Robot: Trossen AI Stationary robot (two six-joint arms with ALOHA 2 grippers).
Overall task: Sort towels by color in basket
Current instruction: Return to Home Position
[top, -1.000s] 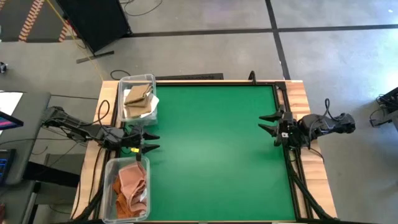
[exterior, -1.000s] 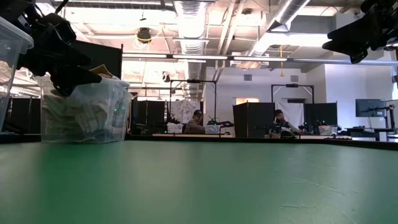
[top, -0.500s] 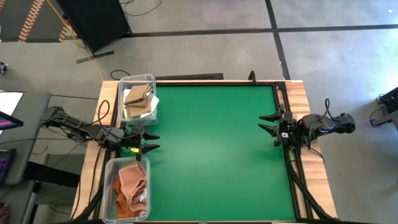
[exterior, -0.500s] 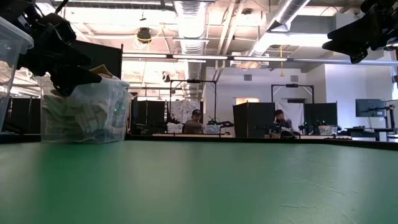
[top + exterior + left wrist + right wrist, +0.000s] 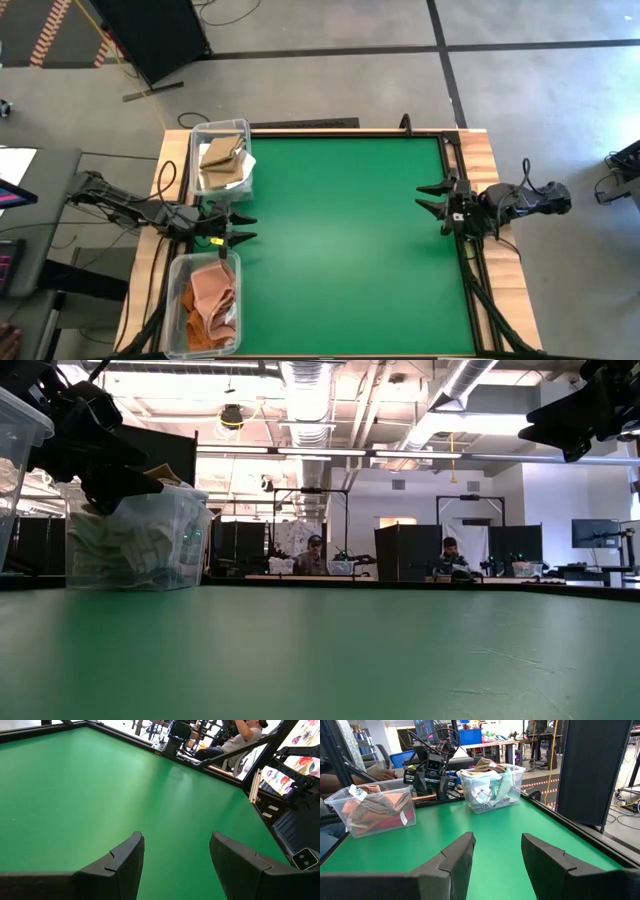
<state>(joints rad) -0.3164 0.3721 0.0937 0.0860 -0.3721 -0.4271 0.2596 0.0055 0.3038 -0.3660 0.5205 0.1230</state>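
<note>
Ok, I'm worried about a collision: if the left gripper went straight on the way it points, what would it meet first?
The left gripper, open, faces bare green table; the way looks free. Across it, the first thing would likely be the right gripper, though exact alignment is unclear.

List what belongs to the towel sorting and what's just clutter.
Job: tan and white cloth towels in a clear plastic bin; salmon and rust cloth towels in a second clear plastic bin; open left end effector; open right end effector.
Around: black floor panel; yellow cable.
</note>
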